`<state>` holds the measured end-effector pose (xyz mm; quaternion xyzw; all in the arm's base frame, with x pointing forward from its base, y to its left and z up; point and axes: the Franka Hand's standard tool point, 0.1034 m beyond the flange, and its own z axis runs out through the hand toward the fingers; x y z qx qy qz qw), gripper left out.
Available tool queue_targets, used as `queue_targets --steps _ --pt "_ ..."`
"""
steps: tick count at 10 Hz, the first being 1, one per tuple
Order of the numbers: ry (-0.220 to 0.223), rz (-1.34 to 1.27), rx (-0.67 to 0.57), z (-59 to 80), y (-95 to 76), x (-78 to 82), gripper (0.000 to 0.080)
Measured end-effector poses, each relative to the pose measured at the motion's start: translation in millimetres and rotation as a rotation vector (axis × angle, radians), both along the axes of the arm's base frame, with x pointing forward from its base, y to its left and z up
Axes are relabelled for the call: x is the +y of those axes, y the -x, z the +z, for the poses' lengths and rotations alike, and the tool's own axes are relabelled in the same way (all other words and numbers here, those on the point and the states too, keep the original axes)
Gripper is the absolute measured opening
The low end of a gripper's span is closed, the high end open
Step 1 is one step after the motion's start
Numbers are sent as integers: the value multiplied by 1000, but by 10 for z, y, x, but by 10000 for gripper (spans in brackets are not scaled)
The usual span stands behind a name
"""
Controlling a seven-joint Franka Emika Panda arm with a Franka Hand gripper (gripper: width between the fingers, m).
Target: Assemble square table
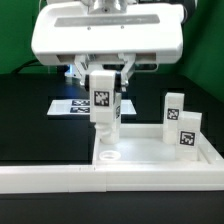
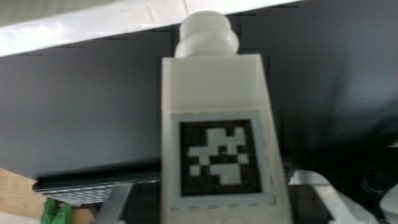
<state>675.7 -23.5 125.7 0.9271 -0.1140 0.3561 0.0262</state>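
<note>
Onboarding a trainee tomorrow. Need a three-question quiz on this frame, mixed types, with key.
1. True or false: the jaws are closed on a tagged leg, holding it upright.
2. Two of the other legs are: A) lying flat on the table, B) standing upright at the exterior view's right, C) stacked on each other.
3. Short answer: what flat tagged sheet lies on the table behind the held leg?

Key: 1 true; 2 B; 3 the marker board.
</note>
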Motion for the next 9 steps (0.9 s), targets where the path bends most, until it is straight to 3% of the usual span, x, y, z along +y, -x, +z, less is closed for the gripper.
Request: queue_targets --steps 2,7,9 --pt "0 1 8 -35 12 -6 290" --pt "5 8 49 -285 131 32 290" --pt "4 20 55 -316 151 123 290"
